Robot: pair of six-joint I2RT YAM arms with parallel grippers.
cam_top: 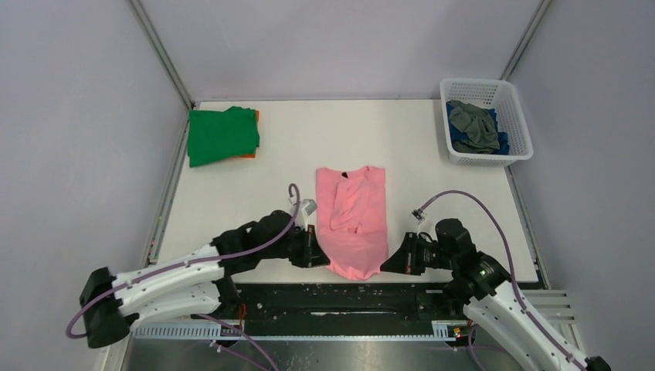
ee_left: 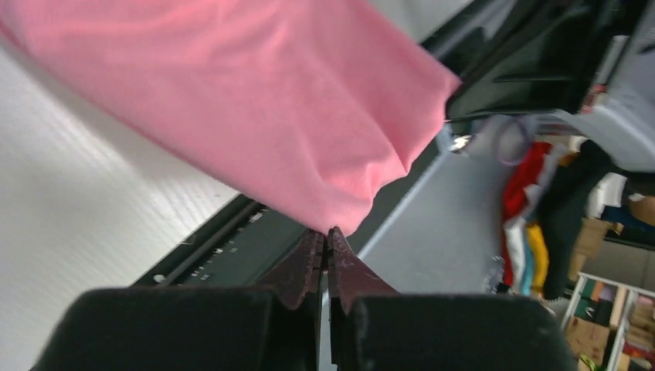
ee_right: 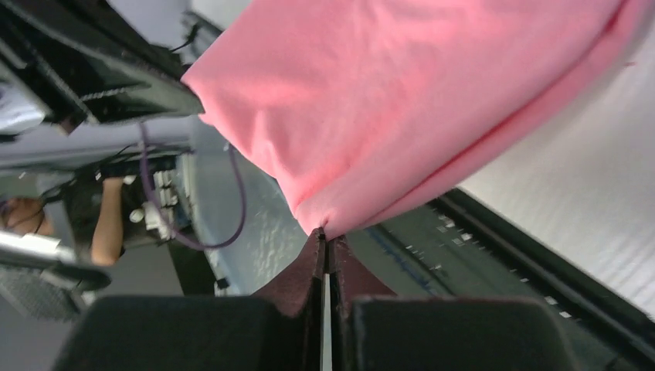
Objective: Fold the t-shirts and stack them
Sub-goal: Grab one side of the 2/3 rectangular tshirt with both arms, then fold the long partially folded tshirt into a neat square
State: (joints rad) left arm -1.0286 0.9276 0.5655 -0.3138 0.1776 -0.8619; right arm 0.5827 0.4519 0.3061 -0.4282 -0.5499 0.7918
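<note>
The pink t-shirt (cam_top: 352,220) lies lengthwise in the middle of the table, sides folded in, collar at the far end. My left gripper (cam_top: 326,257) is shut on its near left corner; the wrist view shows the pink cloth (ee_left: 255,108) pinched at the fingertips (ee_left: 327,234). My right gripper (cam_top: 384,265) is shut on its near right corner, the cloth (ee_right: 402,100) nipped at the tips (ee_right: 324,234). The near hem is lifted off the table. A folded green t-shirt (cam_top: 222,135) lies on an orange one (cam_top: 249,154) at the far left. Grey (cam_top: 473,126) and blue (cam_top: 502,143) t-shirts sit in the basket.
A white lattice basket (cam_top: 519,116) stands at the far right corner. A black rail (cam_top: 347,297) runs along the near table edge between the arm bases. Grey walls close in the left, back and right sides.
</note>
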